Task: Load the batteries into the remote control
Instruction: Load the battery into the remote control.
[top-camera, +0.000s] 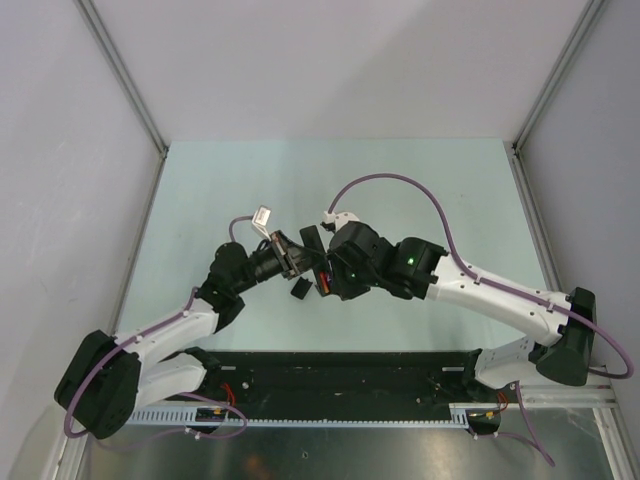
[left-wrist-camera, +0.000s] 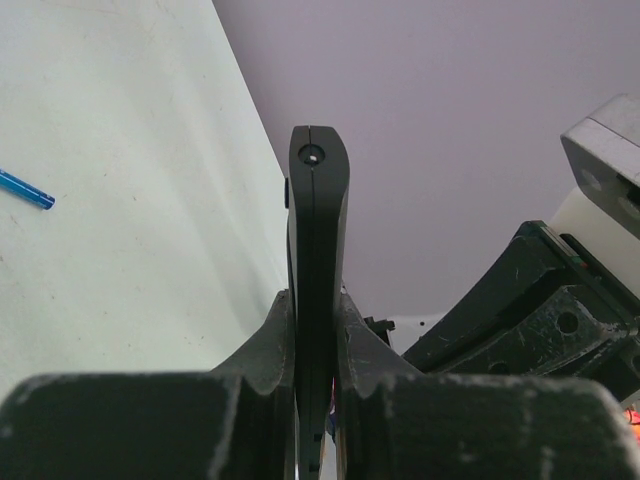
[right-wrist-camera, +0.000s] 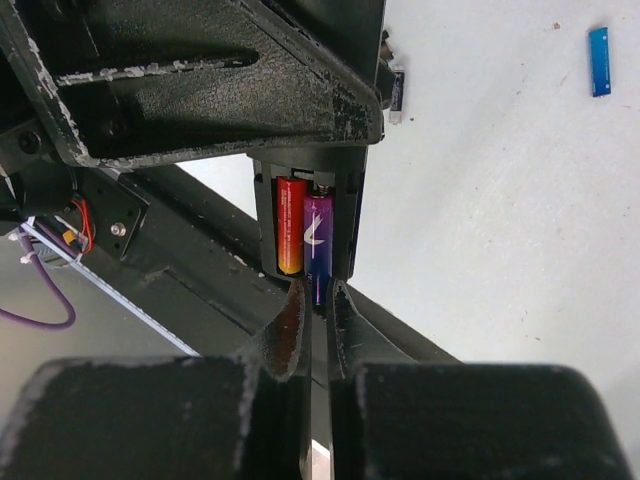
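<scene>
Counter (top-camera: 400, 180), pale green, runs from the arm bases at the near edge to the far wall. The left arm (top-camera: 180, 325) and the right arm (top-camera: 500, 295) reach inward and meet over its middle, a little left of centre.

The left jaws are clamped on the remote control (left-wrist-camera: 318, 200). They grip its two flat faces, so the slim black bar stands edge-on out of them, raised off the counter. The right jaws are pressed together on the near end of a purple battery (right-wrist-camera: 318, 245).

A small black piece (top-camera: 299, 289) lies on the counter just below the point where the two arms meet.

The purple battery lies in the remote's open compartment, right beside a red-orange battery (right-wrist-camera: 290, 225) with a yellow end that fills the neighbouring slot. The purple one's gripped end reaches past the compartment's rim, and from this close angle I cannot tell whether it is fully seated.

A blue battery (right-wrist-camera: 598, 60) lies alone on the counter, well apart from the remote.
</scene>
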